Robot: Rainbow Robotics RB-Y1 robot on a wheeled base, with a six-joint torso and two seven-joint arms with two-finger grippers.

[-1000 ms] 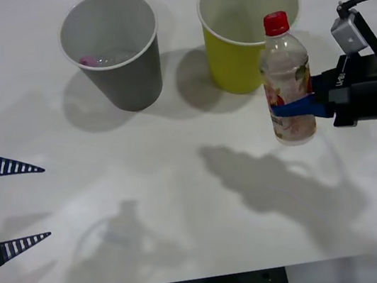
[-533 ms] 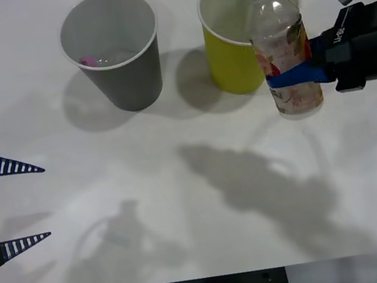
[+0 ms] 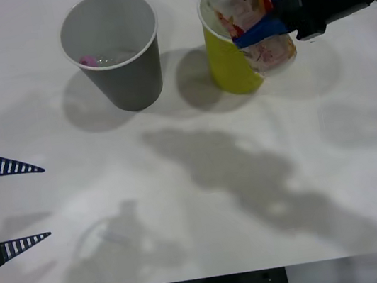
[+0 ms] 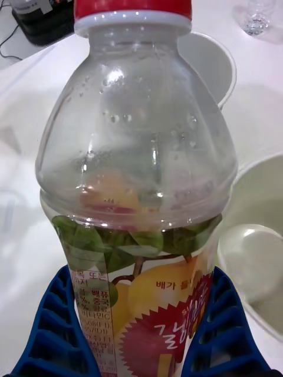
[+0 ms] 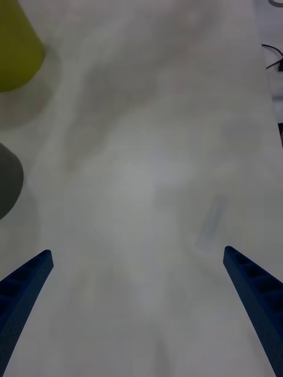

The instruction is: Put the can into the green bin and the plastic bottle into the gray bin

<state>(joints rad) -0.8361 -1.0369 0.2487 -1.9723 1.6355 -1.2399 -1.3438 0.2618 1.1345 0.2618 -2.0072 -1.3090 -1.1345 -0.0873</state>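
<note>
White table (image 3: 181,186): right jaws (image 3: 257,30) clamp plastic bottle (image 3: 243,11) above green bin (image 3: 231,70).

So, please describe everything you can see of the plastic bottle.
The plastic bottle is small and clear, with a red screw cap and a white label printed with fruit and leaves. It looks empty, with droplets inside. The right gripper clamps its labelled body between blue ribbed fingers, holding it tilted in the air over the green bin.
</note>
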